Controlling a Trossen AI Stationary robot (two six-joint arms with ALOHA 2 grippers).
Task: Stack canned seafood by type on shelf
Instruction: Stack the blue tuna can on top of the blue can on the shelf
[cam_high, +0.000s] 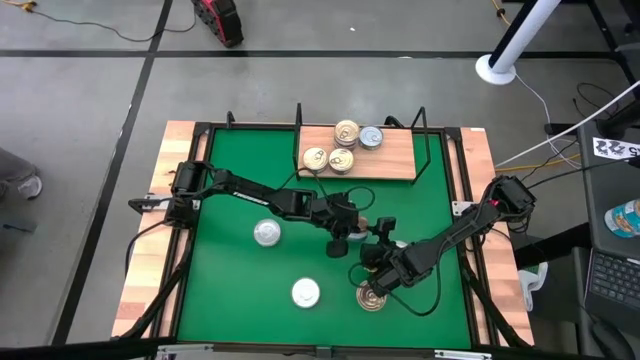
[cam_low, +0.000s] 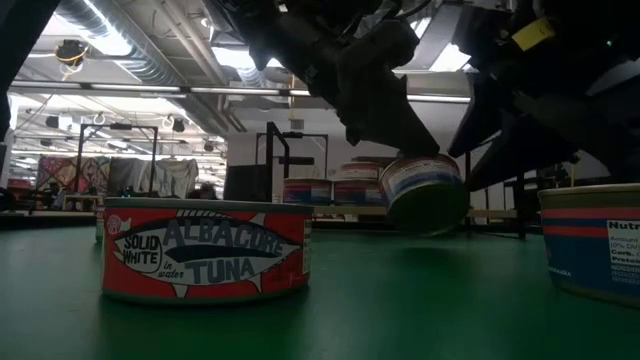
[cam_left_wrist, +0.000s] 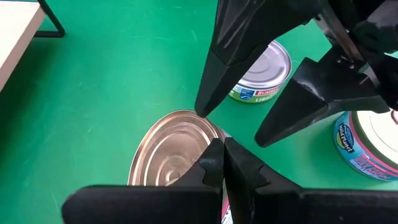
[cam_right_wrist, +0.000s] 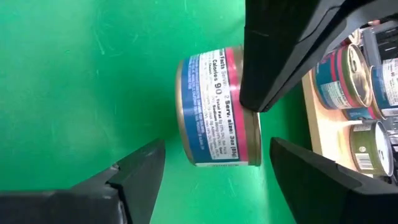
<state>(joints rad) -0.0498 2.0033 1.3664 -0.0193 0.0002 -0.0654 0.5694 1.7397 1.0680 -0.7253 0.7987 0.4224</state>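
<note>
Green felt table (cam_high: 230, 200) w/ wooden plank edging; grey floor around, workshop w/ ceiling lights behind. Light wooden shelf (cam_high: 395, 160) at far edge carries at least five tins. Left gripper (cam_left_wrist: 222, 163) pinched shut on rim of gold-topped, pink-and-blue-labelled tin (cam_right_wrist: 217, 107), tilted just above mid-table. Right gripper (cam_right_wrist: 214, 165) gapes wide just beside it, empty. Red albacore tin (cam_low: 205, 262) in front; another tin cut off at frame edge.

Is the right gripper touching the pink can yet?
Apart. In the right wrist view the right gripper stands open, and green mat shows between each of its fingers and the pink can, which the left gripper's fingers meet.
</note>
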